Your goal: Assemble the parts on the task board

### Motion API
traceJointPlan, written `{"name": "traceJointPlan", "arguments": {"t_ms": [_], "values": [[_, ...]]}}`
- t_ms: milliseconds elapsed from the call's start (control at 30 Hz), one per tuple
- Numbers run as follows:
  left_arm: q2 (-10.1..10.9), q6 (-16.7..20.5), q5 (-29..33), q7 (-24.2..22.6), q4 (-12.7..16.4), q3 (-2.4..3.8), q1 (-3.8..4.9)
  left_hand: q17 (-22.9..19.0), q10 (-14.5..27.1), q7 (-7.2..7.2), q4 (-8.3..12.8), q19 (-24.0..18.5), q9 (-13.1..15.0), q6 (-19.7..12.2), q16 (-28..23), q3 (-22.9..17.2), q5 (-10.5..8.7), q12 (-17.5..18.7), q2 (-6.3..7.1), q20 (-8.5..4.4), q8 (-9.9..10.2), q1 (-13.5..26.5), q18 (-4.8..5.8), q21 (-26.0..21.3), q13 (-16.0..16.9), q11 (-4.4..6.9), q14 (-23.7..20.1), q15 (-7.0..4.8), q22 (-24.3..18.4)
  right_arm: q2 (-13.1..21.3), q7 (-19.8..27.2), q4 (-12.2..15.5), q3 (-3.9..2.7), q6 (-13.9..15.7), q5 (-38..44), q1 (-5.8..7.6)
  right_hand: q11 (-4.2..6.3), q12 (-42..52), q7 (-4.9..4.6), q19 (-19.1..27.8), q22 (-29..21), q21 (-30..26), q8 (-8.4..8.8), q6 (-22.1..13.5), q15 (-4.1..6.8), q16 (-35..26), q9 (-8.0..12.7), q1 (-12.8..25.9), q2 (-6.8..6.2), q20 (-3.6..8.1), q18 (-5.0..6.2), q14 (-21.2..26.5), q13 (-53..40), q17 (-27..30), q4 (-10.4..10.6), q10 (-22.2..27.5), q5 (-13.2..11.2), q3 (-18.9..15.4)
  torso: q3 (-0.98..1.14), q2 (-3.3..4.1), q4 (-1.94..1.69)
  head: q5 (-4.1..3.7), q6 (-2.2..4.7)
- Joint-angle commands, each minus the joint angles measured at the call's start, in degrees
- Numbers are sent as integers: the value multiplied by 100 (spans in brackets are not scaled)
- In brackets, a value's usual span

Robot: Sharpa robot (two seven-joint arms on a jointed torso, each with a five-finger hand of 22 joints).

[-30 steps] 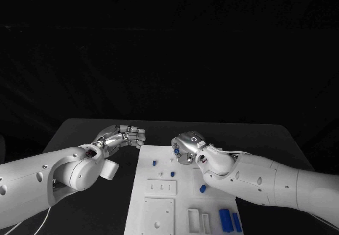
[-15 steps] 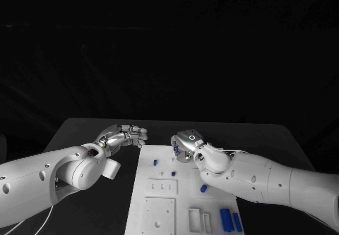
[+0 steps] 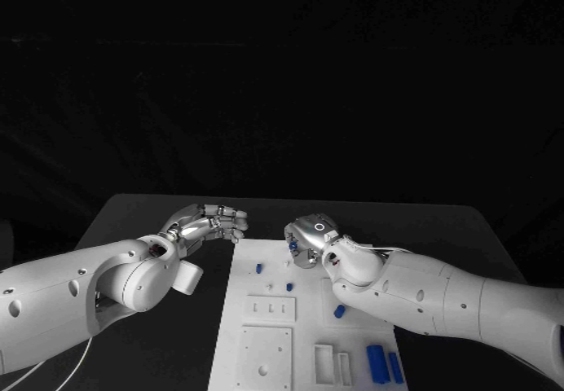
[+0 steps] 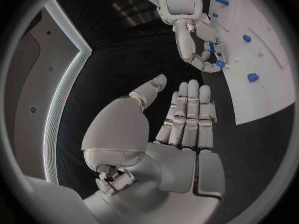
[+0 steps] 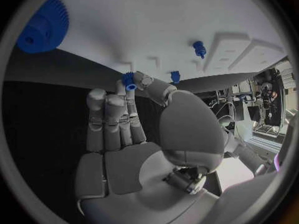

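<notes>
Right hand (image 3: 309, 238) pinches a small blue part (image 5: 129, 81) over the far end of the task board (image 3: 261, 281); left hand (image 3: 209, 225) holds nothing.

The part sits at the right hand's fingertips, just above the white board near its edge. A blue gear (image 5: 41, 25) lies on the board on the near side of that hand, and two blue pegs (image 5: 199, 48) stand on it farther along. The left hand hovers over the black surface (image 3: 141, 216) just beside the board's edge, fingers straight, side by side, thumb apart, close to the right hand.
</notes>
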State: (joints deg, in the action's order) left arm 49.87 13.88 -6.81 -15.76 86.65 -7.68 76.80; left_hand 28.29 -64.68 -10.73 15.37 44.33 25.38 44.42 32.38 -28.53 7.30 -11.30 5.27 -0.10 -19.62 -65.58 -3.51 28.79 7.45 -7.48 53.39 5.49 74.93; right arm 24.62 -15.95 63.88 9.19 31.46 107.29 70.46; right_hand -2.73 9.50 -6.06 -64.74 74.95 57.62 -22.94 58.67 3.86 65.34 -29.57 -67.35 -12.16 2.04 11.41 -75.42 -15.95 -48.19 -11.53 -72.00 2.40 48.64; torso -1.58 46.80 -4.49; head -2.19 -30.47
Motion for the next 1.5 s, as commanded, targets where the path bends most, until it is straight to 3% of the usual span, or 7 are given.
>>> {"name": "traceJointPlan", "arguments": {"t_ms": [33,1000,1067,1100,1133,1333,1500], "values": [[-13,-87,1,-33,8,6,11,7,33,-16,20,-42,-8,-8,-28,-16,-17,38,9,6,12,42,-74,16,7,12,-17,22,91,-1,82,51,0,-135,-42,-3,82,6,14,-1,105,19,-14,30,65,8,-7,-23,-30,32,359,35,-569,7,2,-214,40,38,3,0,7,12,-16],[-64,-96,-1,-30,-43,6,12,10,33,-17,26,-44,-9,-10,-29,-23,-17,43,6,8,11,48,-73,20,11,11,-17,23,91,-114,143,-89,20,-211,-130,-15,67,-30,2,11,103,19,18,4,50,3,-20,-6,-52,28,359,37,-629,17,18,-166,40,58,-6,6,9,34,-48],[-63,-95,-1,-30,-46,6,12,10,33,-17,26,-44,-9,-10,-29,-23,-17,44,6,8,11,49,-73,20,12,10,-17,23,92,-124,146,-114,22,-196,-155,-16,59,-46,-5,14,102,19,31,-11,43,1,-22,0,-67,27,359,37,-642,20,24,-146,40,62,-9,7,-2,28,-55],[-63,-95,-1,-30,-48,6,12,11,34,-17,26,-44,-9,-10,-29,-23,-17,44,6,8,11,50,-73,20,12,10,-17,24,92,-125,149,-124,22,-181,-171,-16,53,-57,-10,17,101,17,41,-22,37,0,-22,3,-74,25,359,38,-649,23,31,-130,40,67,-30,7,-45,-12,-53],[-63,-96,-1,-30,-50,6,12,11,34,-17,26,-44,-9,-10,-29,-23,-17,44,6,8,11,50,-73,21,12,10,-17,24,91,-125,158,-134,23,-178,-191,-16,47,-69,-15,19,100,16,51,-36,31,-2,-22,4,-83,25,359,39,-656,25,34,-114,40,72,-29,6,-44,-13,-52],[-55,-96,-1,-28,-48,5,12,11,34,-18,27,-44,-9,-11,-29,-23,-18,45,7,8,11,52,-73,21,12,10,-17,24,91,-130,198,-174,24,-159,-345,-15,-156,-399,-185,43,80,-22,307,-421,-168,-16,68,-9,-240,14,359,23,-580,55,80,360,43,135,-29,1,-38,-7,-52],[-53,-97,-1,-25,-48,5,12,11,34,-18,27,-45,-9,-12,-29,-23,-18,46,8,8,11,54,-73,21,13,10,-18,24,91,-131,222,-179,25,-169,-393,-15,-278,-589,-258,49,58,-67,406,-576,-287,-22,110,-30,-330,1,359,25,-459,80,94,625,40,113,-25,5,-34,-2,-53]]}}
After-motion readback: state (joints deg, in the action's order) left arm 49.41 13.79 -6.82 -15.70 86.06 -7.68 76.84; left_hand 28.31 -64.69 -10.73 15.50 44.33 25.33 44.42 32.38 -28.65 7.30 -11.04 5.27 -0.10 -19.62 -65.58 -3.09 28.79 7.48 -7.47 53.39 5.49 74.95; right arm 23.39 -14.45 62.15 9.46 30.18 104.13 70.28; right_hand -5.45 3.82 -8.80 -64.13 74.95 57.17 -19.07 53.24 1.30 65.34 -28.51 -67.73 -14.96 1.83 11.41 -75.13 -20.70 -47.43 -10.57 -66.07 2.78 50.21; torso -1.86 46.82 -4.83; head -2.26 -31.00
